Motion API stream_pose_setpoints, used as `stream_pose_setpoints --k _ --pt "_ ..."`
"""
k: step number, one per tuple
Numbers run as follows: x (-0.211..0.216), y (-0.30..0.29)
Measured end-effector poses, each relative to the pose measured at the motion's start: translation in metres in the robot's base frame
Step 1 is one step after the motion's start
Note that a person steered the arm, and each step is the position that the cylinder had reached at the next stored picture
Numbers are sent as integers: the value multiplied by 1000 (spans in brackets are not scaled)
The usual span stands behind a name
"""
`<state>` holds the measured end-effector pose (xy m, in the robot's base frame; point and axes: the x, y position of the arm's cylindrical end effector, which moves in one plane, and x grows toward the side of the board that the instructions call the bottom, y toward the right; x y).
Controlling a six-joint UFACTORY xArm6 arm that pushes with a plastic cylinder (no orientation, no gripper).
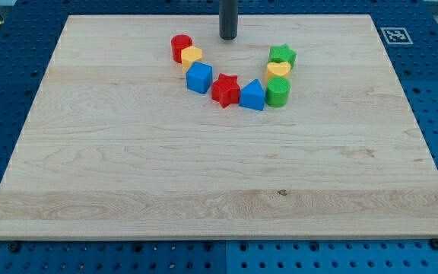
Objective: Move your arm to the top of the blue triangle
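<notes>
Pale wooden board [204,190] fills the frame's lower half, smooth grain, bare, resting on a blue perforated table [6,99]. Blocks form a U in the upper centre: red cylinder [181,47], yellow block [192,57], blue cube [199,78], red star [225,90], blue triangle [252,95], ribbed green cylinder [277,92], yellow heart [278,71], green star [282,55]. My tip [228,37], a plain dark rod holding nothing, stands inside the U's open top, above-left of the blue triangle, touching no block.
</notes>
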<state>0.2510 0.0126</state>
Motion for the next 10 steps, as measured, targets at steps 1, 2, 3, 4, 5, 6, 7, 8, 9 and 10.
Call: stream_pose_setpoints --k 1,2,3,4,5,6,7,8,9,10 --pt "5 0" --pt "12 9" --pt "17 18" --pt "21 30" --pt "26 35" --pt "43 41" --pt "43 41" --pt "61 41" --pt "67 41" --pt "78 36"
